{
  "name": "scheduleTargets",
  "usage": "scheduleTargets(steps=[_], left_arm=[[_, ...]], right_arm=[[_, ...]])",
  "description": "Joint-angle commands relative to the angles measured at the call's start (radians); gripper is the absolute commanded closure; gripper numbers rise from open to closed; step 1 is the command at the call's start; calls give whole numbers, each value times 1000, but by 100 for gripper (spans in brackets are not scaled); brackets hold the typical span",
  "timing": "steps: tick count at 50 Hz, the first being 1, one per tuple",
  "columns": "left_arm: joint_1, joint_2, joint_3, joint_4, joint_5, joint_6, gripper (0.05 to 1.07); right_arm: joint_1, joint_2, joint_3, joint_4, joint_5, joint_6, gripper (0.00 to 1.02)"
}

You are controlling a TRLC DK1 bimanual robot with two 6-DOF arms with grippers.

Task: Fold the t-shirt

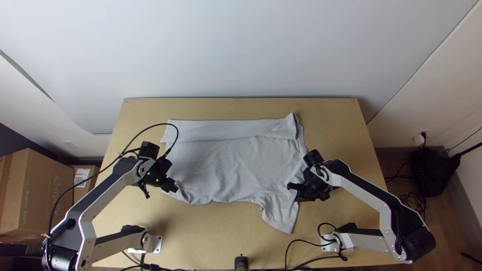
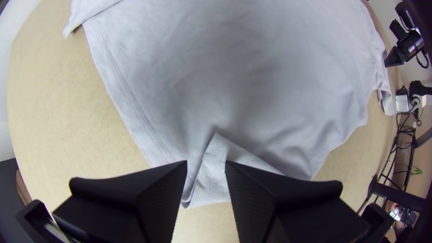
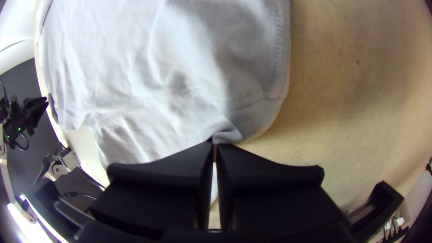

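The grey t-shirt (image 1: 231, 165), soft creased knit, lies across the table (image 1: 334, 125), its far side folded into a strip along the table's far edge. The right gripper (image 3: 215, 143) pinches a pucker beside the near sleeve (image 1: 282, 216), probably for shoulder control; the left gripper (image 2: 206, 164) stands wide at the turned-up hem corner (image 2: 211, 182), presumably to match it.

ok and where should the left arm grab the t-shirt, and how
Probably best by the turned-back flap at the t-shirt's near-left corner, from above: the cloth looks doubled there, and the left pincer is open with a finger to either side.
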Motion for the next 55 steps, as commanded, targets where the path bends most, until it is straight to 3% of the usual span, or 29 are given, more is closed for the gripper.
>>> scheduleTargets(steps=[1,17,20,25,26,44,55], left_arm=[[-15,22,0,0,8,-17,60],[-73,35,-38,22,8,-45,61],[-76,35,-46,25,9,-45,71],[-79,25,-61,39,9,-37,102],[-79,22,-65,37,9,-34,105],[-16,-97,-67,-9,11,-6,104],[85,-195,-67,-93,21,61,104]], right_arm=[[6,-15,4,5,9,12,100],[6,-20,9,5,9,9,100],[6,-25,9,5,9,7,100],[6,-37,7,5,9,6,100],[5,-38,9,5,9,4,100],[-14,-69,37,-4,12,-1,100],[-140,-68,53,-22,23,-82,100]])
